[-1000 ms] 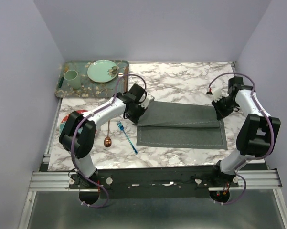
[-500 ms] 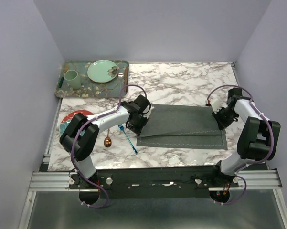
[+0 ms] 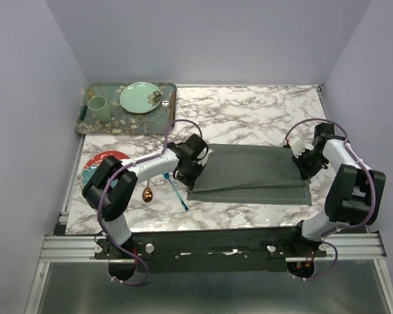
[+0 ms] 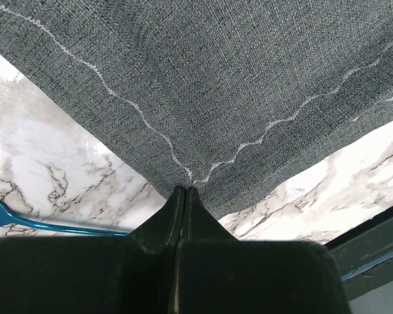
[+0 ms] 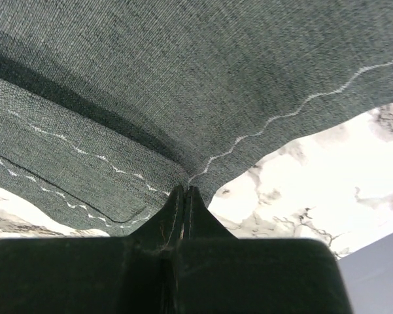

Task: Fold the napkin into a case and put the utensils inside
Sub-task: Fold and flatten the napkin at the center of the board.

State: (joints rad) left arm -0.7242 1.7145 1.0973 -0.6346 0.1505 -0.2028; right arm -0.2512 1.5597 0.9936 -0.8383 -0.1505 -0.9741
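Top external: mid-fold. L fingers & R fingers each pinch a napkin corner tight; nxt lay edge onto near hem, release.

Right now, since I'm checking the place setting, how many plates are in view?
2. A pale green plate sits on the patterned tray at the far left; a red-rimmed plate lies on the marble table by its left edge, partly hidden by the left arm.

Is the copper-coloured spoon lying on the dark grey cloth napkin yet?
No, the copper-coloured spoon lies on the bare marble table, left of the dark grey cloth napkin and beside the slim bright blue fork.
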